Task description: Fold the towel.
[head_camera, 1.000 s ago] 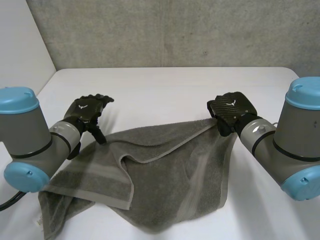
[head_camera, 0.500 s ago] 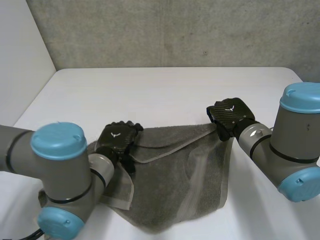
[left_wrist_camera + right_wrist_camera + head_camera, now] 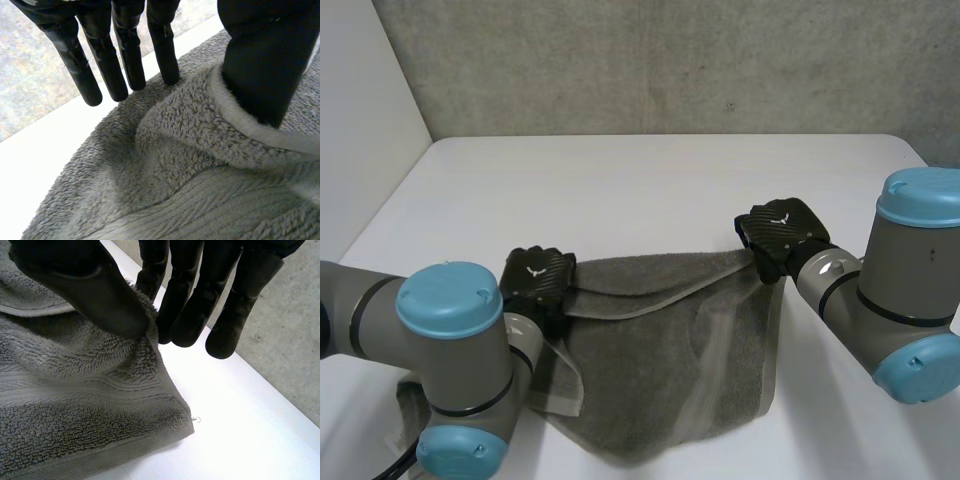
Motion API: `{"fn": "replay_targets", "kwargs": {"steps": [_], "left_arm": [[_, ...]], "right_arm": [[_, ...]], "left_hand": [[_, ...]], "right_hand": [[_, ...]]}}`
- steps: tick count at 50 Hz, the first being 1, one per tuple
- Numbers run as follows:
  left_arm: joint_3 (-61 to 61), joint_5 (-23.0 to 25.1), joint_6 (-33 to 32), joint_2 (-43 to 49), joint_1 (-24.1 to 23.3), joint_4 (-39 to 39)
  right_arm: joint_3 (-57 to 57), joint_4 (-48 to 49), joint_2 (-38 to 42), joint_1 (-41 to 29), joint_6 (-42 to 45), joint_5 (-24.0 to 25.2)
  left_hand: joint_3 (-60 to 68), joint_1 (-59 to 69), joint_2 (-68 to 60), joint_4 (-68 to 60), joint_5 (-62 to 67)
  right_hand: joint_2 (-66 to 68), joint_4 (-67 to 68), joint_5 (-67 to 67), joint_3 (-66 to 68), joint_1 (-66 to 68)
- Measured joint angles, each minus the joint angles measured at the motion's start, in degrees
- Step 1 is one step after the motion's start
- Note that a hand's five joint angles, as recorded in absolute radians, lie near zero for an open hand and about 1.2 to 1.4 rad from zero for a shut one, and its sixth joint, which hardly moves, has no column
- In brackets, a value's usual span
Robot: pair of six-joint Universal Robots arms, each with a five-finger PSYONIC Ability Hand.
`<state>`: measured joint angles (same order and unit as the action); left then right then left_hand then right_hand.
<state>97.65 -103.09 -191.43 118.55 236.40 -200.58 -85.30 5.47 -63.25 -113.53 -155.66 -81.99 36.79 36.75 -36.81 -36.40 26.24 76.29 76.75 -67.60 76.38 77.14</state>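
While the towel (image 3: 670,340) is lying rumpled on the table (image 3: 650,180), the folding is only beginning. One flap is lying turned over along the far edge and the rest is spreading unevenly, so I am judging that most of the work is yet to come. The right hand (image 3: 780,235) is pinching the far right corner between thumb and fingers. The left hand (image 3: 535,280) is resting at the far left edge, its fingers (image 3: 127,50) straight and its thumb (image 3: 260,60) pressing behind a raised ridge, apparently not gripping yet. The left arm (image 3: 450,350) is covering the towel's near left part, so I am not able to tell its shape there.
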Motion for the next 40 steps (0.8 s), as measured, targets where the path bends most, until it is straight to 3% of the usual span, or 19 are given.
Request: {"fn": "replay_targets", "kwargs": {"steps": [6,10,17,28,36,40], "left_arm": [[0.76,-0.63,0.11,-1.18,0.1,-0.09],[0.78,-0.59,0.1,-1.19,0.16,0.05],[0.52,-0.49,-3.19,-1.56,1.09,0.73],[-2.19,1.58,-18.74,-13.25,4.56,5.37],[-7.37,9.37,-20.32,-27.09,5.2,19.09],[-9.66,11.52,-20.06,-29.27,6.48,27.21]], "right_arm": [[0.2,-0.08,0.18,0.02,0.05,-0.11],[0.43,-0.44,0.41,0.04,0.28,-0.13],[1.79,-5.25,0.48,0.06,3.97,-0.26],[10.46,-19.24,-7.63,-0.16,6.65,-0.24],[18.9,-31.81,-16.42,1.01,5.81,0.19],[21.38,-39.63,-16.95,1.55,6.89,0.69]], "left_hand": [[22.42,22.38,-22.47,-22.19,22.25],[30.7,29.77,-30.75,-31.14,30.7],[32.72,31.23,-32.74,-33.14,32.42],[32.88,31.79,-32.92,-33.32,32.71],[32.89,31.8,-32.92,-33.34,32.94],[32.89,31.8,-32.93,-33.34,32.94]], "right_hand": [[0.0,0.0,0.0,0.0,0.0],[0.0,0.0,0.0,0.0,0.0],[0.0,0.0,0.0,0.0,0.0],[0.0,0.0,0.0,0.0,0.0],[0.0,0.0,0.0,0.0,0.0],[0.0,0.0,0.0,0.0,0.0]]}}
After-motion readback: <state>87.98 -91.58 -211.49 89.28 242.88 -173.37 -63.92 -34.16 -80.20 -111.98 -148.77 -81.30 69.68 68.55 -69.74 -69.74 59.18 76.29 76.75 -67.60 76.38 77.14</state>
